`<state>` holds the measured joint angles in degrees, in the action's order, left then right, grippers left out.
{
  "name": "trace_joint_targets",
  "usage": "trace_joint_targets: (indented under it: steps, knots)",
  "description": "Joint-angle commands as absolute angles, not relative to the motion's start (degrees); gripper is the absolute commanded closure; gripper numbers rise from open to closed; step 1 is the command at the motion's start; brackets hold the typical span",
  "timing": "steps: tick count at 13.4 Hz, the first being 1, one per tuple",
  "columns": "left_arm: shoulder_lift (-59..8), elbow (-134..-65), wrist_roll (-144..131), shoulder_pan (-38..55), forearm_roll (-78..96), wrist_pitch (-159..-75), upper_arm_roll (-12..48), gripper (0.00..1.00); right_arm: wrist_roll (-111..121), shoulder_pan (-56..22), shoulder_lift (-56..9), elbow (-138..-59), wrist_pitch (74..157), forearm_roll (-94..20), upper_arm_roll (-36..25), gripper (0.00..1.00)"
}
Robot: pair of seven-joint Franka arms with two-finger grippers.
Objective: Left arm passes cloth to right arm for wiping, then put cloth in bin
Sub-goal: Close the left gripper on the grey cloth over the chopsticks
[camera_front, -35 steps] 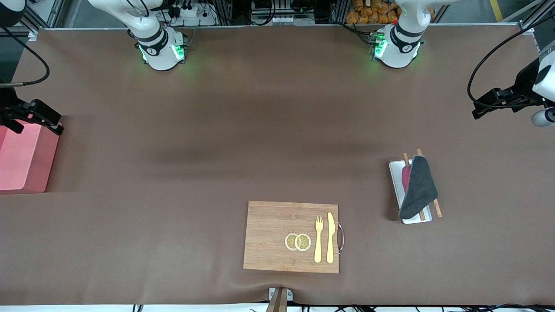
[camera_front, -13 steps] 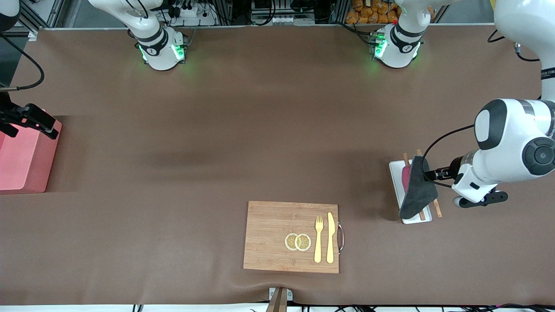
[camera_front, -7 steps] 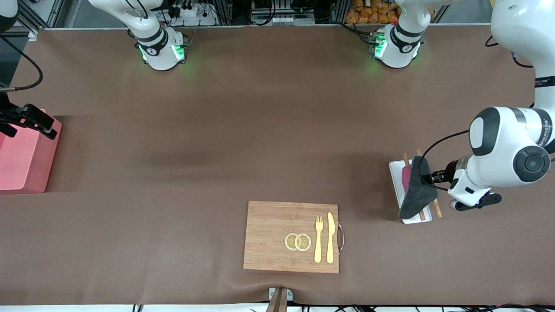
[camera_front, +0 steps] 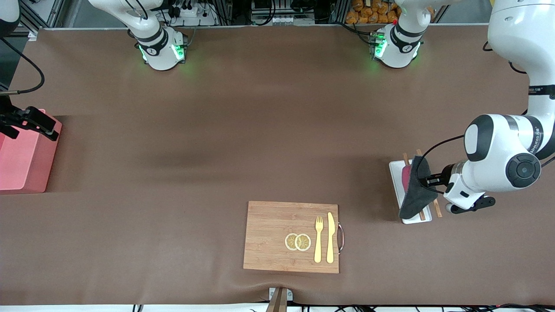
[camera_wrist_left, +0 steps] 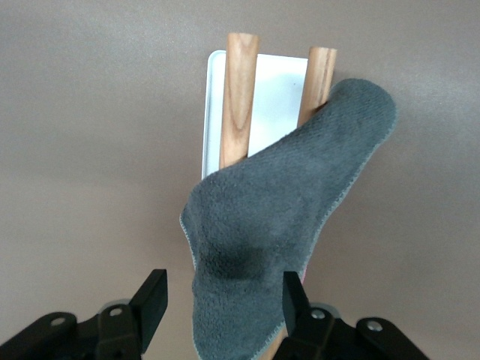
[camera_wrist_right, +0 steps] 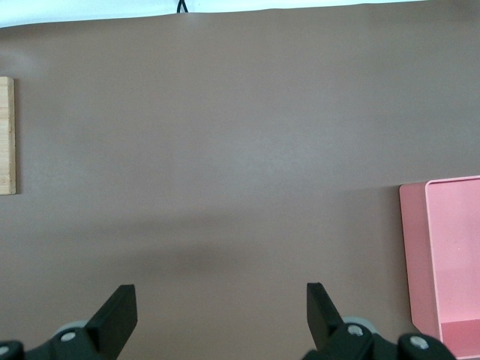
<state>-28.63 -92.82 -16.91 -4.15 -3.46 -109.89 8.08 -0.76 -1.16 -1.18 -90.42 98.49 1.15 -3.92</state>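
— Between the spread fingers of the left gripper (camera_wrist_left: 221,311) sits one end of the cloth (camera_wrist_left: 285,217): one black finger on either side of the grey pile, neither one pressing it yet.

— And which way does the cloth run from there?

— Straight away from the hand, draped lengthwise over two wooden sticks (camera_wrist_left: 240,97) that lie along the white tray (camera_front: 396,184). So the long axis lines up with the approach, and the jaws would close across the narrow width.

— Where is all that on the table?

— Toward the left arm's end, a little farther from the front camera than the cutting board (camera_front: 277,236).

— And the right gripper (camera_wrist_right: 214,315)?

— Waiting, fingers wide apart and holding nothing, up over the edge of the bin (camera_front: 21,160) at the right arm's end. It's well apart from the cloth, so the left arm is plainly the nearer one.
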Motion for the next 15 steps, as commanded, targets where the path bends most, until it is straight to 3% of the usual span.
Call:
trace_joint_targets:
  steps: [1, 7, 15]
  knots:
    - [-29.09, -92.72, -18.11, -4.48, -4.75, -110.39, 8.44, 0.38, -0.44, -0.53, -1.41, -89.74, 97.73, 0.79, -3.69, 0.00]
    - [-29.18, -92.72, -17.93, -4.66, -4.75, -110.48, 8.44, 0.56, -0.09, -0.09, -1.67, -90.00, 97.12, 0.70, -3.69, 0.00]
    - [-30.06, -92.64, -17.84, -4.75, -4.66, -110.48, 8.44, 0.56, -0.79, -0.35, -1.85, -90.35, 96.42, 0.88, -3.69, 0.00]
